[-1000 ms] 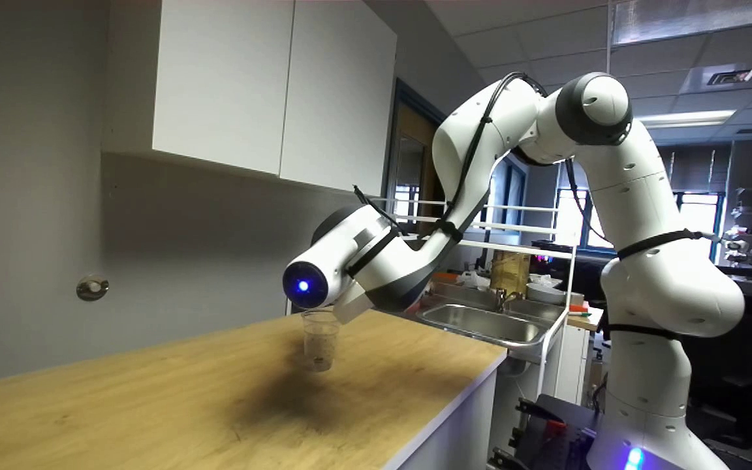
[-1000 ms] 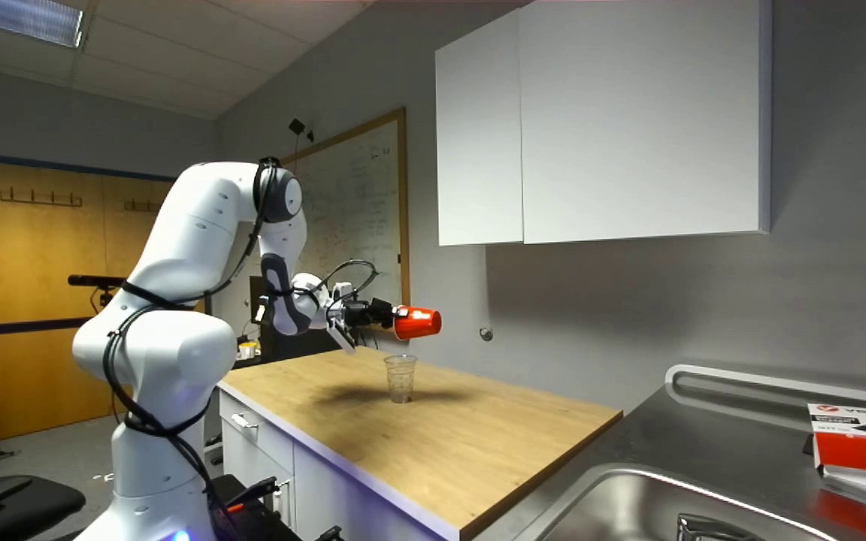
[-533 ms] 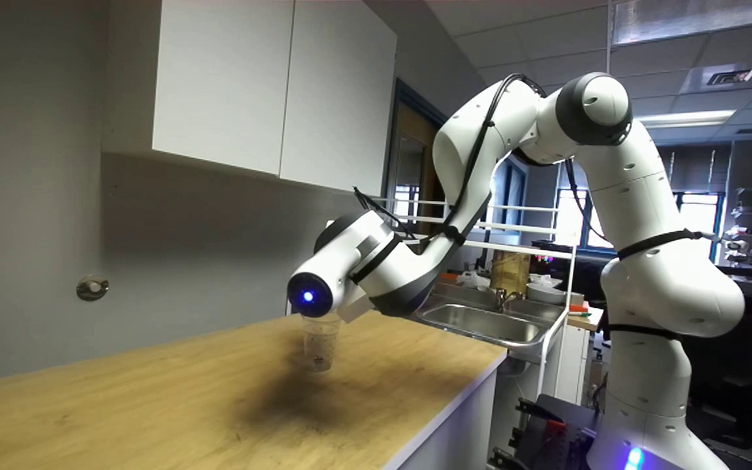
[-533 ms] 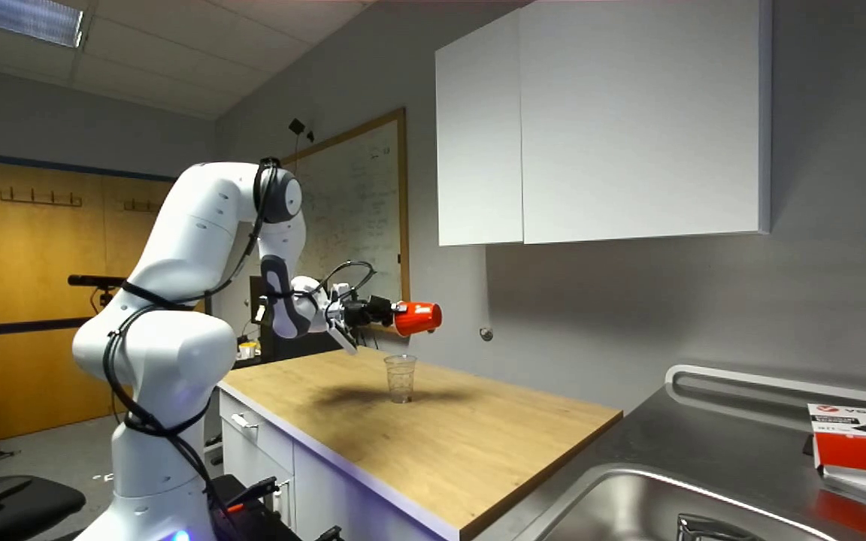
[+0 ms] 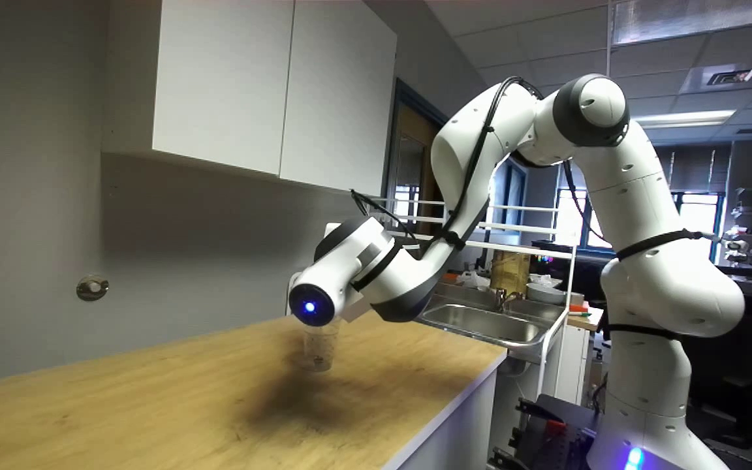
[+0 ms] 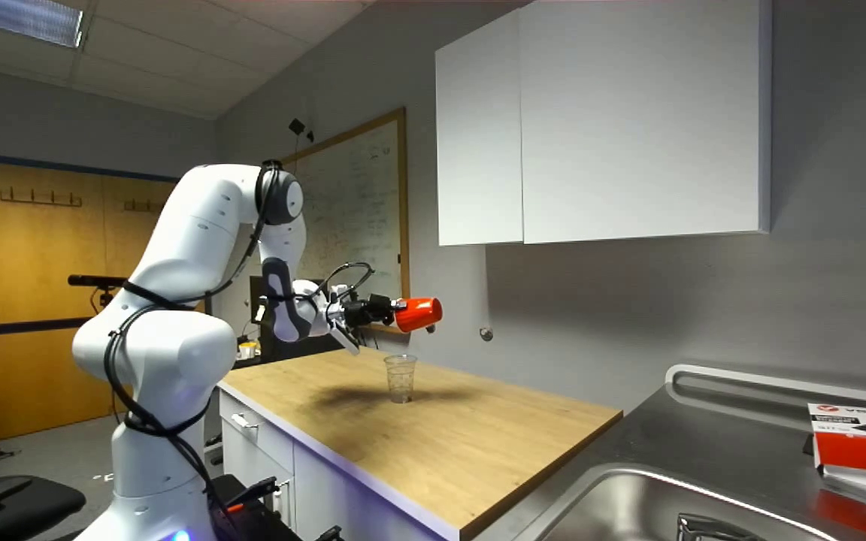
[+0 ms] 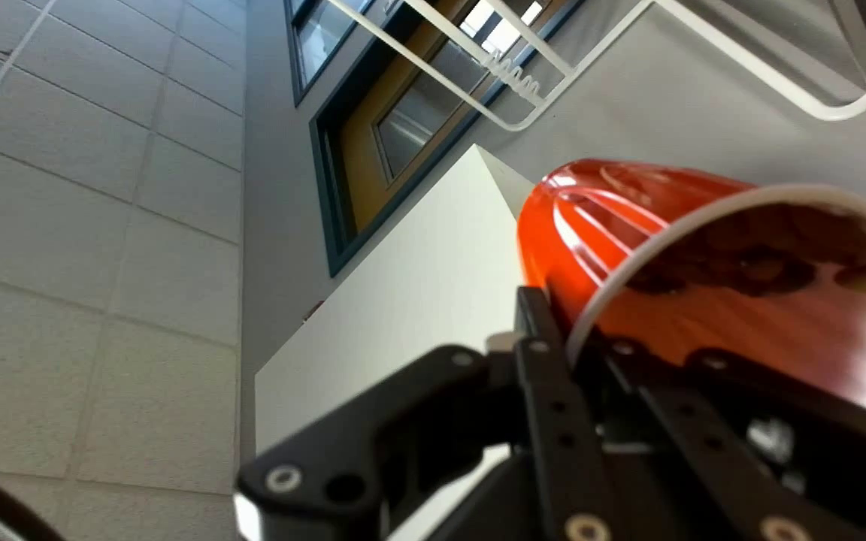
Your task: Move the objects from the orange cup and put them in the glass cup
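Note:
The orange cup (image 6: pixel 419 314) is held on its side in the air, its base to the right in an exterior view. In the wrist view the orange cup (image 7: pixel 591 218) shows its open mouth, with several small round brown objects (image 7: pixel 764 267) inside. My gripper (image 7: pixel 572 338) is shut on the cup's wall at the rim, one finger outside and one inside. In an exterior view the gripper (image 6: pixel 397 308) is at the cup's left. The clear glass cup (image 6: pixel 401 379) stands upright on the table below the orange cup. In an exterior view the wrist partly covers the glass cup (image 5: pixel 319 352) and hides the orange cup.
The wooden table (image 6: pixel 463 466) has its edge near a steel sink (image 6: pixel 628 503). A red and white box (image 6: pixel 861 451) lies on the steel counter. A white wall cabinet (image 6: pixel 628 128) hangs above the table's back side. A white rack (image 5: pixel 562 294) stands by the sink.
The wrist has lowered slightly and turned. The orange cup has tipped further, its base end rising and its mouth turning downward. The glass cup has not moved.

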`<state>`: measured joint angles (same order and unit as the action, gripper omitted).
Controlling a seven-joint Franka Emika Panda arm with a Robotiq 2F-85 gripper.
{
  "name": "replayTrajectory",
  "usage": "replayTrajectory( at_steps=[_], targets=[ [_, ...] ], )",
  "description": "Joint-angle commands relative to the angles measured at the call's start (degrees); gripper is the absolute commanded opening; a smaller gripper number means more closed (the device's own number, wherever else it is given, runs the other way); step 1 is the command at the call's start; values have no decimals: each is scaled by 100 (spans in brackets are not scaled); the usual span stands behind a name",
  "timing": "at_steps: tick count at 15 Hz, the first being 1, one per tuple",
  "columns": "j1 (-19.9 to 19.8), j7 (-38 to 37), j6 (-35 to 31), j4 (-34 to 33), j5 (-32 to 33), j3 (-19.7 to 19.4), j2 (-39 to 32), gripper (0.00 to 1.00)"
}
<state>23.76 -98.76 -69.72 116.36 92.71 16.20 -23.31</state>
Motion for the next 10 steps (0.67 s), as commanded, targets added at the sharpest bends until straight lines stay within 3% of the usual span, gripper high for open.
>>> replayTrajectory(
  at_steps=[1, 10],
  targets=[
    [-26, -42, 232, 15, 260, 44, -31, 5],
    [-19, -7, 537, -13, 597, 48, -223, 5]
  ],
)
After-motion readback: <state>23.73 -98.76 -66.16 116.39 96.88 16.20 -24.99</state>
